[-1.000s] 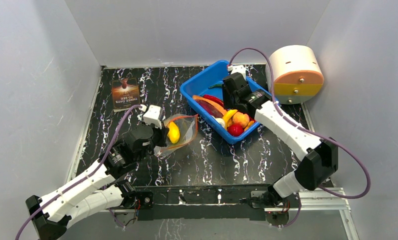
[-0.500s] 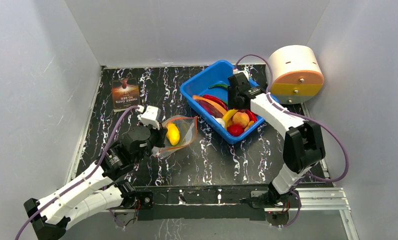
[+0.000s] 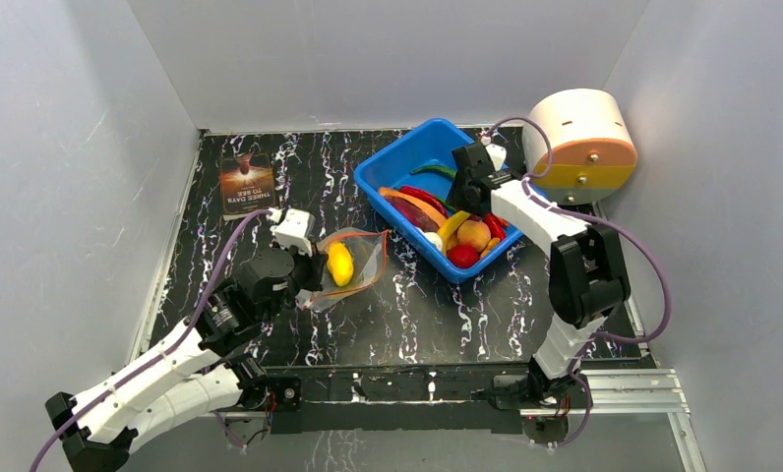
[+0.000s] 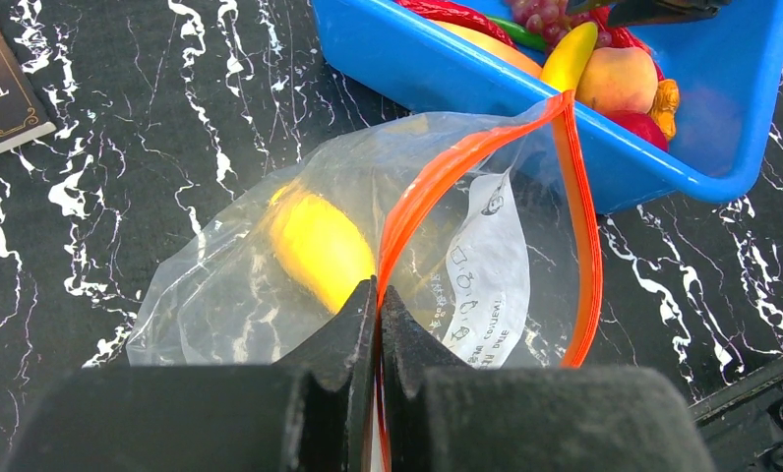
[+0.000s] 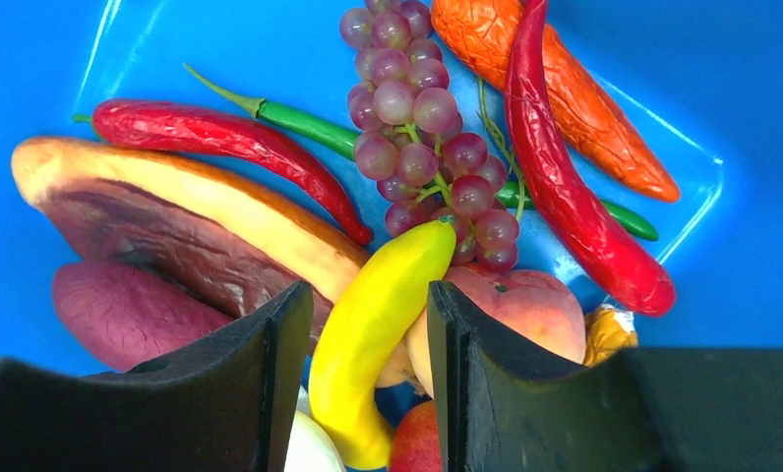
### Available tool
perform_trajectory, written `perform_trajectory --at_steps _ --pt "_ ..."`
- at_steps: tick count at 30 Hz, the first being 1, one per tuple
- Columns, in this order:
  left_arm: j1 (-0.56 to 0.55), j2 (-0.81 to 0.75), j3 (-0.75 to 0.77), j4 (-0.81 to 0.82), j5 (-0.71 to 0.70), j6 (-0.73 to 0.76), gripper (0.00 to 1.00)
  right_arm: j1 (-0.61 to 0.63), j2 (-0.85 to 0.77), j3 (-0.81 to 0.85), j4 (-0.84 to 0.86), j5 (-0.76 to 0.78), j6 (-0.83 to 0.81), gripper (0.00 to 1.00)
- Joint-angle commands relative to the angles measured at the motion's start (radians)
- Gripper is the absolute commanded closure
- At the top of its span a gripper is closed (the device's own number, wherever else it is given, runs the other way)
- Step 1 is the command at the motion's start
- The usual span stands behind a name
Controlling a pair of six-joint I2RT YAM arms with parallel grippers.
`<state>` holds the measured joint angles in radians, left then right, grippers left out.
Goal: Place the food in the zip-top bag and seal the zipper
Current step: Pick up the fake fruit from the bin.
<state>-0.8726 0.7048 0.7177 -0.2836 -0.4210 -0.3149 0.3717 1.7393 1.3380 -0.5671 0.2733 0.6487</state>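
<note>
— Clear plastic first: where does the zip-top bag (image 3: 360, 258) lie, and which way does it point?

— On the black marbled table (image 3: 417, 315), at 8 o'clock from the blue tub (image 3: 422, 147). In the left wrist view its zipper (image 4: 466, 162) gapes as a loop. It runs from the jaws up toward 1 o'clock, where its far corner comes close to the tub wall.

— What is inside it?

— 1 yellow fruit (image 4: 314, 246), with its long axis from 11 to 5 o'clock in that view.

— And the left gripper (image 4: 379, 290)?

— Fully closed, pinching the near end of the zipper.

— Count the tub for me.

— The right wrist view shows 1 banana (image 5: 378, 334), 1 bunch of grapes (image 5: 422, 128), 2 red chilies (image 5: 565, 187), 1 green chili (image 5: 299, 120), 1 peach (image 5: 525, 305) and the edge of 1 apple (image 5: 412, 447).

— How does the banana lie?

— Its long axis runs from 7 to 1 o'clock, with the tip against the grapes.

— The right gripper (image 5: 368, 300)?

— It is about half open, with 1 finger on each side of the banana and close to it. I cannot tell whether the pads touch it.
</note>
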Motion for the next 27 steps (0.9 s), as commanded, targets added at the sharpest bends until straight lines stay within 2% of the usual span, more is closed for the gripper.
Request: perform_trajectory --at_steps 1,4,7,12,18,27 --pt "0.005 -0.016 0.034 -0.012 -0.019 0.002 1.0 -0.002 0.045 0.025 0.002 0.078 0.12 0.54" --pt "0.005 -0.016 0.037 -0.009 -0.015 -0.001 1.0 -0.002 0.071 0.033 -0.039 0.151 0.169 0.53" --pt "0.005 -0.015 0.033 -0.006 -0.012 -0.004 1.0 -0.002 0.09 0.038 -0.039 0.142 0.172 0.53" --pt "0.004 -0.016 0.034 -0.01 -0.007 -0.011 1.0 -0.003 0.08 -0.015 0.036 0.083 0.17 0.59" --pt "0.005 -0.028 0.031 -0.022 -0.01 -0.016 1.0 -0.003 0.077 -0.025 0.05 0.069 0.161 0.69" --pt "0.004 -0.021 0.027 -0.016 -0.007 -0.023 1.0 -0.003 0.011 -0.039 0.074 0.064 0.129 0.74"
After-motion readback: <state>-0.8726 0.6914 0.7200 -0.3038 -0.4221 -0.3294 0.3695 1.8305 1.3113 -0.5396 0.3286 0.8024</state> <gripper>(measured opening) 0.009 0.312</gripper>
